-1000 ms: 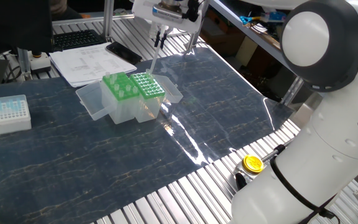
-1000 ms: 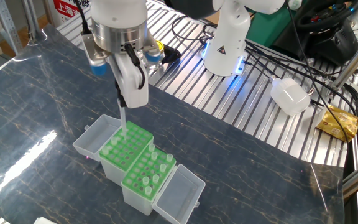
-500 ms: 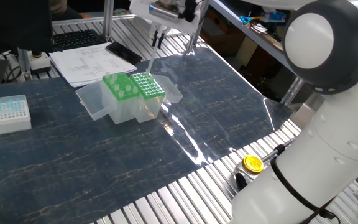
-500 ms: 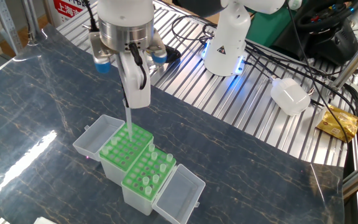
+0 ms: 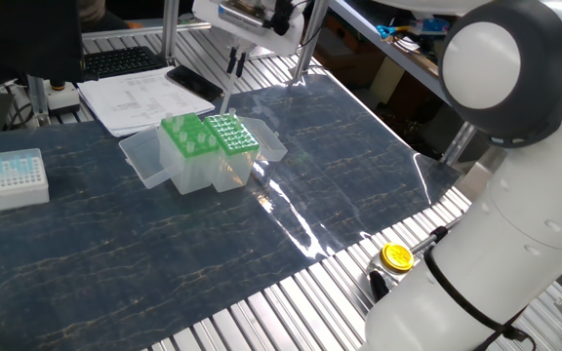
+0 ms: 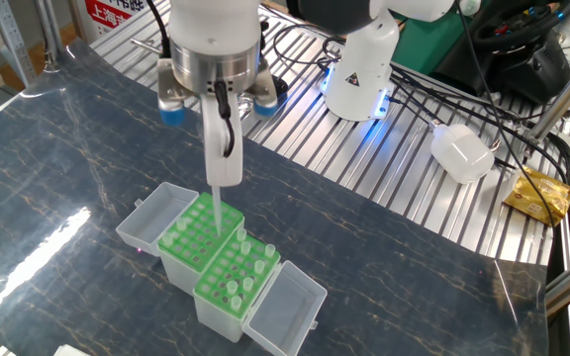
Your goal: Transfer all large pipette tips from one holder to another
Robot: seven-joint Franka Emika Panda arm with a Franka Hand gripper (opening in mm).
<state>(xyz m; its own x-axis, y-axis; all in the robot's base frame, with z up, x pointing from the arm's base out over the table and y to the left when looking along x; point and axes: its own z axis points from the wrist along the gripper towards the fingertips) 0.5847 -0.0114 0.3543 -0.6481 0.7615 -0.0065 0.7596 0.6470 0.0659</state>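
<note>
Gripper point(image 6: 224, 176) found with fingers pressed together on one large pipette tip point(image 6: 217, 212), whose long axis hangs vertical, point down. We note the tip suspended over the two green holders point(image 6: 218, 263), near the seam between them. The holder at seven o'clock of the tool in the other fixed view point(image 6: 202, 233) shows mostly vacant holes; its neighbour at five o'clock point(image 6: 238, 279) carries several seated tips point(image 6: 247, 285). We judge the coming move to be a straight descent, provided tip and hole align.
</note>
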